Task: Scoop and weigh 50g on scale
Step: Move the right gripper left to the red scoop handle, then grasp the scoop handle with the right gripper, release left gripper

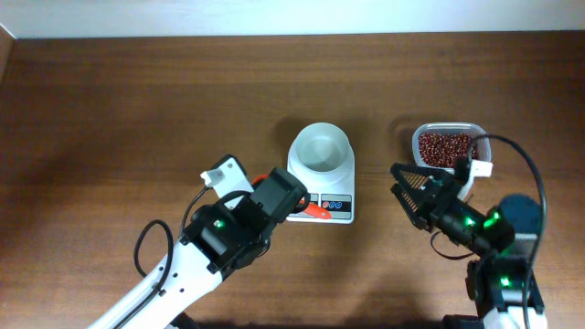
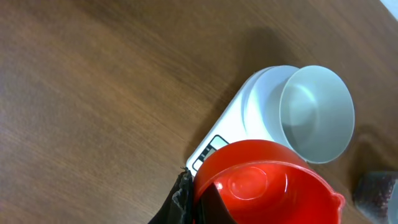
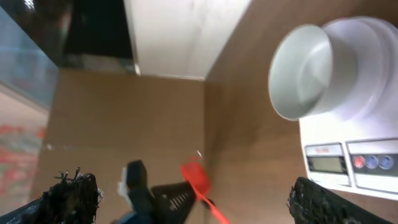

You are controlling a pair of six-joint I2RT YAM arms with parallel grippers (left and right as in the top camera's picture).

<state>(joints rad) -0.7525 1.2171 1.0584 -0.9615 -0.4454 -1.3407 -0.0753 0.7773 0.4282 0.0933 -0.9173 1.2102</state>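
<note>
Brown wood table (image 1: 110,110) fills the view from above, with a strip of white wall (image 1: 274,16) along the far edge. Near the middle sits the scale (image 1: 343,187). It is small and white, with a round white bowl (image 1: 320,149) on top. The bowl is white all the way down inside. On the front of the scale are a grey display (image 3: 323,163) and round buttons (image 3: 365,162), red and blue.

To the right of the scale, a little apart from it, stands a clear tub (image 1: 482,139). The beans (image 1: 444,146) are in that tub — lots of tiny dark red grains in a heap.

The left gripper (image 1: 292,203) is at the front left corner of the scale. It is pinched tight on a red scoop (image 2: 261,180). From the left wrist camera, the scoop's cup hides part of the front of the scale, and the cup shows only red inside.

The right gripper (image 1: 398,179) is to the right of the scale, near the front of the tub. Its jaws are spread wide, with nothing between them. From the right wrist camera, its 2 black fingers (image 3: 71,196) sit at the far sides of the view — the scale and bowl show further off. This gripper does not touch the tub.
</note>
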